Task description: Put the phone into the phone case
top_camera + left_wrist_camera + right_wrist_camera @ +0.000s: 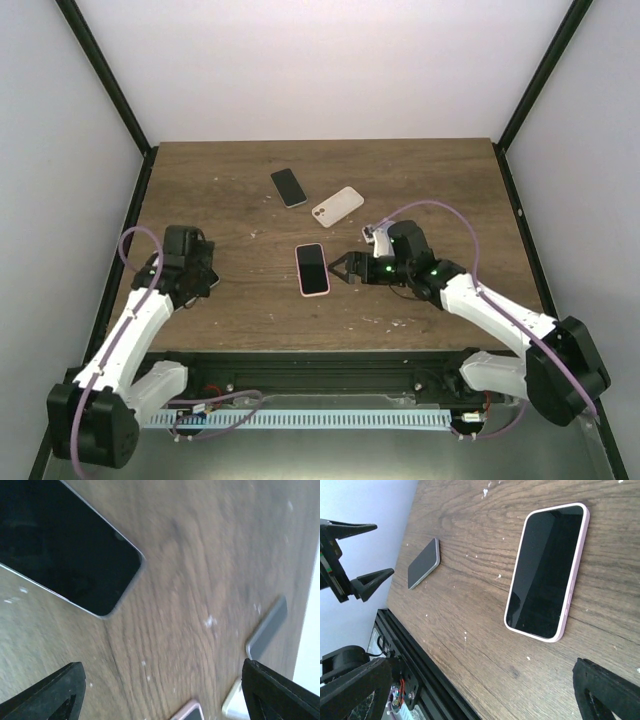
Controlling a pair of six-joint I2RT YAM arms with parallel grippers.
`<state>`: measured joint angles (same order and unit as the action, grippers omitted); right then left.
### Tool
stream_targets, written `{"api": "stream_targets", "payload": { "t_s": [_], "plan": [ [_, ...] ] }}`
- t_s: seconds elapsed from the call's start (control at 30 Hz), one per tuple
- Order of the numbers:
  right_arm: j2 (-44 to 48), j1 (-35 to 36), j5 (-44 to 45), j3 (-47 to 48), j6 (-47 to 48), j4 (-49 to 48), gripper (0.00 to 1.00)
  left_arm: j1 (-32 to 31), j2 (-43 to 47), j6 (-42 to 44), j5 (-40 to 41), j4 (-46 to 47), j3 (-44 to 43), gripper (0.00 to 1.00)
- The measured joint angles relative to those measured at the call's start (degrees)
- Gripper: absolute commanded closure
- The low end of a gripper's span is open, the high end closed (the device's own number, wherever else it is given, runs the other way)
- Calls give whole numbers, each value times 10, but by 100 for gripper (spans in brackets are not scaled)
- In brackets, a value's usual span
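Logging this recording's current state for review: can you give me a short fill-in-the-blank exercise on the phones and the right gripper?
1. The phone beside the right gripper sits in a ____ case.
2. That phone's screen faces ____.
3. The right gripper's jaws stand ____, holding nothing.
4. In the top view, the cream case lies to the ____ of the bare black phone.

Missing words: pink; up; open; right.

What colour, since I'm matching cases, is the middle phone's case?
The case is pale pink; right wrist view best.
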<state>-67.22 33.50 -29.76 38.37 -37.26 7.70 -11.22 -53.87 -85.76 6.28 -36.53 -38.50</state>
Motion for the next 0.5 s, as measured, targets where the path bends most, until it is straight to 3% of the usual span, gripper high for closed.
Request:
{"api": "stream_targets", "payload": {
  "t_s": [0.27,0.5],
  "plan": [
    [19,0,10,-16,5,10,0,132,-73,-110,-7,-113,-43,14],
    [23,0,16,-17,9,11,0,146,-134,-189,-27,-155,-90,15]
  ]
}}
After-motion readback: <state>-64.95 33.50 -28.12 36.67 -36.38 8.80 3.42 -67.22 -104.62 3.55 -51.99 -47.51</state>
